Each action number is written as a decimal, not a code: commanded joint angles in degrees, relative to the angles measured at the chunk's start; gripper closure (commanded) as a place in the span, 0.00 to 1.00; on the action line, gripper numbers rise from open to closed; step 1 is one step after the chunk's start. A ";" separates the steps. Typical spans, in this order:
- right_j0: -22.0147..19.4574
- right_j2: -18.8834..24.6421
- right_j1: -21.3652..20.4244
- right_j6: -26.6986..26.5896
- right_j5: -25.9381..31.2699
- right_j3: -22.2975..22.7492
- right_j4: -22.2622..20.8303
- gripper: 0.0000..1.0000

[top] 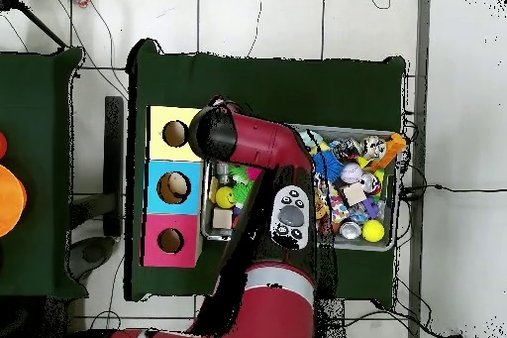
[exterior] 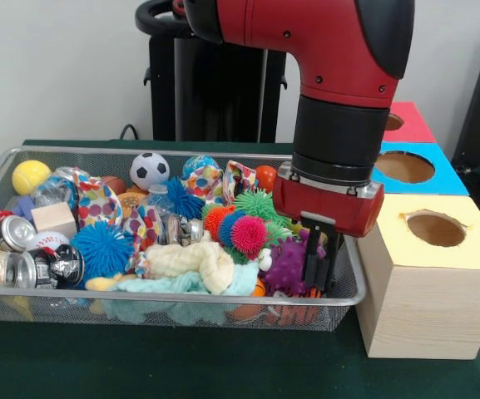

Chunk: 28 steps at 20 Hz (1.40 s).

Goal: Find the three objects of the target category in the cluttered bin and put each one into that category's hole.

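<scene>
The jaws (exterior: 319, 264) hang inside the wire bin (exterior: 181, 303) at its end nearest the boxes, black fingers down among the toys; whether they are parted or gripping anything cannot be told, as clutter hides the tips. Touching them on one side is a purple spiky toy (exterior: 285, 268), with a pink spiky ball (exterior: 249, 233) just beyond. A yellow-topped wooden box (exterior: 436, 274) with a round hole stands just beside, blue (exterior: 412, 169) and red (exterior: 406, 121) boxes behind. The arm (exterior: 339, 100) is holding still.
</scene>
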 commanded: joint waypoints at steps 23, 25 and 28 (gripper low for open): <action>-4.49 9.98 7.23 0.14 -1.56 9.33 -6.17 1.00; -4.79 10.58 7.96 0.17 -2.19 9.28 -7.00 1.00; -4.99 11.06 9.47 0.74 -4.23 9.18 -8.19 1.00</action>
